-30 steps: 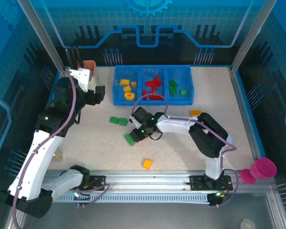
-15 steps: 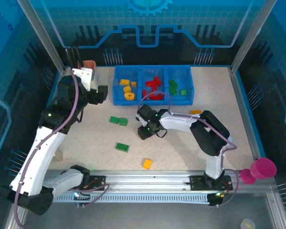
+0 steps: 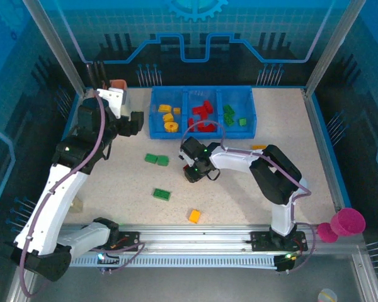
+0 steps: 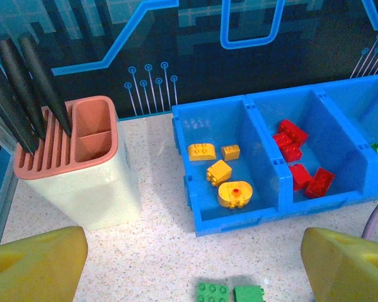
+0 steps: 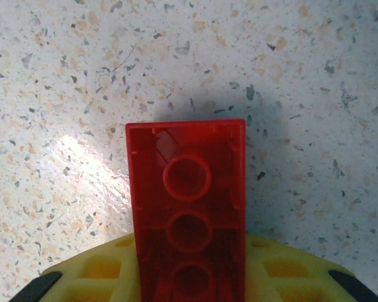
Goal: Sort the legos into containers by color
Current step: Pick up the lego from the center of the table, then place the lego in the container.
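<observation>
Left wrist view: left pincer [image 4: 189, 264] pads wide apart, nothing between them. Just ahead, two green bricks [image 4: 230, 294] side by side on the counter [image 4: 157, 251]. Past them is the blue tray [image 4: 239, 221], three compartments in a row. Left one: four yellow-orange bricks [image 4: 219, 172]. Middle: red bricks [image 4: 293, 135]. Right: green bricks [image 3: 229, 112]. Beige holder [image 4: 82, 182] stands left of the tray.

Top view, near edge first: loose orange brick [image 3: 194, 216], then loose green brick [image 3: 162, 194]. Right pincer [image 3: 193, 171] is mid-counter, short of the tray's middle compartment. It is clamped on a red brick [image 5: 188, 207], which sticks out forward from the pads with its hollow underside to the wrist camera. Can't tell if it touches the counter. Another orange piece [image 3: 258, 148] lies right of that pincer.
</observation>
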Robot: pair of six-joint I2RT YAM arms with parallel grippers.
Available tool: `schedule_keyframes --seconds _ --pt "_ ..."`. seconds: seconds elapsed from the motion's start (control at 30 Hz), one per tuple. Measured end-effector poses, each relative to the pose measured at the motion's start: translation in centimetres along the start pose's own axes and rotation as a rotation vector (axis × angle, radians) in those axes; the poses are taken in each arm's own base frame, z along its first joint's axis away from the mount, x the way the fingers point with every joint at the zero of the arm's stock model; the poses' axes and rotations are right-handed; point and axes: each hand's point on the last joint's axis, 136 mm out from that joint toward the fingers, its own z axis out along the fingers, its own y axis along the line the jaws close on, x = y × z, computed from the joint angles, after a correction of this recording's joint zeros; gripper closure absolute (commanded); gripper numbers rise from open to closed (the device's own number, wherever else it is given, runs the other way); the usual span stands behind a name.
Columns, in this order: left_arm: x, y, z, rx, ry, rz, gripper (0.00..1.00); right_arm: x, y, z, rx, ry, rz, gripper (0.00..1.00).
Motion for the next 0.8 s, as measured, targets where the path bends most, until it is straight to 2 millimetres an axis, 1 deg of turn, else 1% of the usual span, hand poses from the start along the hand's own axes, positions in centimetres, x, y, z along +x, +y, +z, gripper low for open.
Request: schedule_keyframes --seconds 0.07,0.1,0.17,0.2,0.23,0.27,0.33,0.43,0.47,0.53,0.6,0.67,0.73,0.8 --pt "0.0 0.0 0.1 0.001 0.002 0.002 0.1 0.0 -0.2 -0.2 0.003 0.003 -0.012 0.73" --pt "0.1 -0.1 0.1 0.003 0.003 0.002 0.1 0.0 -0.7 -0.3 0.013 0.005 -0.014 0.73" --pt "0.0 -0.1 0.1 0.007 0.002 0.002 0.09 -0.2 -2.4 -1.1 0.04 0.013 -0.004 0.73" --pt "0.0 -0.1 0.0 0.007 0.002 0.002 0.09 -0.6 -3.4 -1.8 0.057 0.003 0.006 0.73" --pt "0.0 -0.1 0.0 0.007 0.002 0.003 0.09 -1.5 -4.7 -2.9 0.077 -0.018 0.02 0.73" --pt "0.0 -0.1 0.0 0.007 0.001 0.004 0.09 -2.4 -5.7 -3.8 0.09 -0.042 0.029 0.73" --pt "0.0 -0.1 0.0 0.007 0.001 0.005 0.09 -5.2 -7.9 -6.4 0.118 -0.128 0.051 0.73" --pt "0.5 0.0 -0.1 0.006 0.018 0.008 0.08 -8.9 -10.6 -9.7 0.154 -0.241 0.067 0.73" --pt "0.7 0.0 -0.1 0.005 0.026 0.008 0.08 -9.8 -11.3 -10.4 0.167 -0.267 0.068 0.73" --pt "1.3 0.1 -0.2 0.002 0.044 0.01 0.04 -11.6 -12.6 -11.7 0.191 -0.312 0.065 0.73" --pt "2.2 0.2 -0.3 -0.006 0.066 0.005 0.01 -13.4 -13.5 -12.1 0.203 -0.346 0.062 0.73" --pt "3.2 0.3 -0.4 -0.01 0.093 0.0 0.01 -15.2 -14.4 -11.6 0.213 -0.367 0.057 0.73" --pt "4.3 0.4 -0.4 -0.012 0.123 -0.013 0.01 -16.6 -15.2 -10.3 0.22 -0.37 0.051 0.73" --pt "5.3 0.5 -0.5 -0.015 0.147 -0.025 0.01 -17.5 -16.0 -8.8 0.226 -0.359 0.044 0.73"
